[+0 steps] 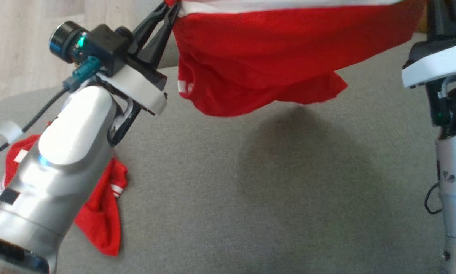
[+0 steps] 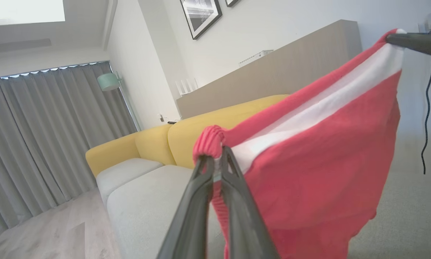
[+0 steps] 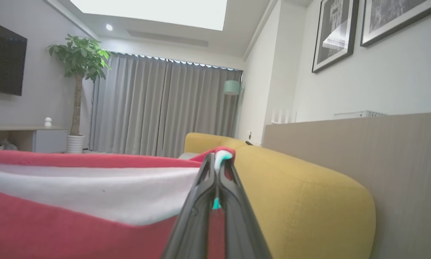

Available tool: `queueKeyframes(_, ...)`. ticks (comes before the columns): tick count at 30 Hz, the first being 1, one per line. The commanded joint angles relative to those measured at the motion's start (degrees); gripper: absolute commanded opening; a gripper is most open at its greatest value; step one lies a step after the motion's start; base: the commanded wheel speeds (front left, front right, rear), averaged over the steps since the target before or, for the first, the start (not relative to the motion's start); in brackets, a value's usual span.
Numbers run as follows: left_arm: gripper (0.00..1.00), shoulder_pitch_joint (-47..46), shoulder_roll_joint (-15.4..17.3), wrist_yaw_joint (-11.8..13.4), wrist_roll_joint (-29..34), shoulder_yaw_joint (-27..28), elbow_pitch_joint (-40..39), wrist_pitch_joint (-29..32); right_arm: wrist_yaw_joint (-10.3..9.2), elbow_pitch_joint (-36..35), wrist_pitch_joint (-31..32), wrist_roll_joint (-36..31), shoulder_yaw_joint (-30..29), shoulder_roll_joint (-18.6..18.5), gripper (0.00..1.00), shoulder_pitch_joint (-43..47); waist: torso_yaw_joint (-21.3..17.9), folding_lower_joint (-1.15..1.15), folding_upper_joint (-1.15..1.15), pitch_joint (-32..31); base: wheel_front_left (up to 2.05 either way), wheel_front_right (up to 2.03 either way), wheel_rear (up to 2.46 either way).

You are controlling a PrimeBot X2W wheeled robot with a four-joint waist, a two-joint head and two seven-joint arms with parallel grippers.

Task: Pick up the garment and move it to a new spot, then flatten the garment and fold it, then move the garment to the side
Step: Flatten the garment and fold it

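Observation:
The garment (image 1: 258,57) is red with a white band along its top edge. It hangs stretched between both grippers above the grey cushion (image 1: 289,198), its lower hem sagging free of the surface. My left gripper (image 1: 170,9) is shut on the garment's left top corner; the left wrist view shows its fingers (image 2: 215,160) pinching the bunched red fabric of that corner. At the other top corner my right gripper (image 3: 217,160) is shut on the garment (image 3: 75,187). In the head view the right arm's dark wrist (image 1: 439,19) rises at the upper right.
A second red garment (image 1: 102,217) lies crumpled on the cushion at the lower left, partly under my left forearm (image 1: 56,167). A yellow sofa back (image 3: 302,194) runs behind the cushion. Pale wooden floor (image 1: 22,42) shows beyond the cushion's left edge.

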Motion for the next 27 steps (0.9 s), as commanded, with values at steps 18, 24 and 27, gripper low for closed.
queueKeyframes(18, 0.0, 3.47, 7.32, 2.49, -8.78, 4.83, -15.84, 13.62, -0.05, -9.14, 11.39, 4.23, 2.78, -4.29, 0.0, 5.74, 4.16, 0.01, 0.0, 3.74, 0.0, 0.0, 0.0)
queueKeyframes(24, 0.0, -5.5, 7.13, 2.38, -9.77, 7.62, -12.89, 15.67, -0.05, -2.61, 10.38, 0.53, 6.91, -6.37, 0.0, -6.04, 2.77, 0.01, 0.0, 13.02, 0.0, 0.0, 0.0)
queueKeyframes(27, 0.0, -13.95, 6.54, 2.12, -7.42, 8.13, -8.57, 14.9, -0.05, 4.35, 8.15, -0.52, 8.12, -4.96, 0.0, -16.31, 1.84, 0.01, 0.0, 18.33, 0.0, 0.0, 0.0)
